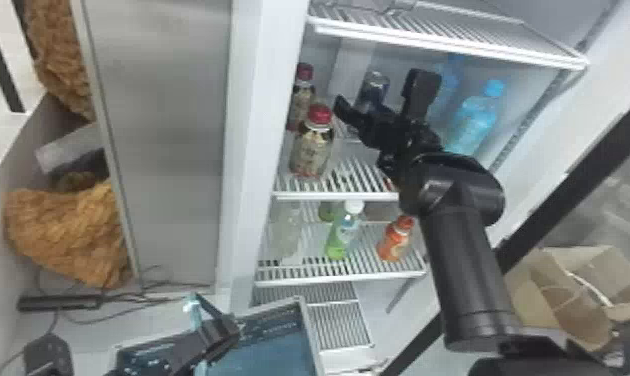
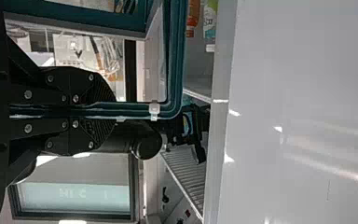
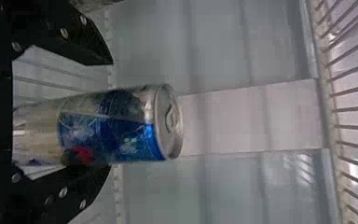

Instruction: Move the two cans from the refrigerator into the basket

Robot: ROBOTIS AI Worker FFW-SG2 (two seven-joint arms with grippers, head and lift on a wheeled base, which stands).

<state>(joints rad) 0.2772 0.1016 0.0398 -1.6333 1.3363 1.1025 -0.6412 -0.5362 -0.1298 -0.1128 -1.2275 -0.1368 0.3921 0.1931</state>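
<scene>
Inside the refrigerator, my right gripper (image 1: 382, 94) is at a dark can (image 1: 372, 89) on the upper shelf. In the right wrist view, my right gripper (image 3: 111, 115) is open, with the silver-and-blue can (image 3: 130, 123) between its fingers; a gap shows between the can and one finger. My left gripper (image 1: 220, 327) is low at the basket (image 1: 306, 322), in front of the refrigerator. In the left wrist view, my left gripper (image 2: 114, 111) is shut on the teal rim of the basket (image 2: 175, 60).
Two red-capped bottles (image 1: 313, 145) stand left of my right gripper, blue bottles (image 1: 474, 120) to its right. A green bottle (image 1: 344, 235) and an orange bottle (image 1: 396, 240) stand on the shelf below. A wire shelf (image 1: 444, 37) spans above. A paper bag (image 1: 569, 300) lies outside, at right.
</scene>
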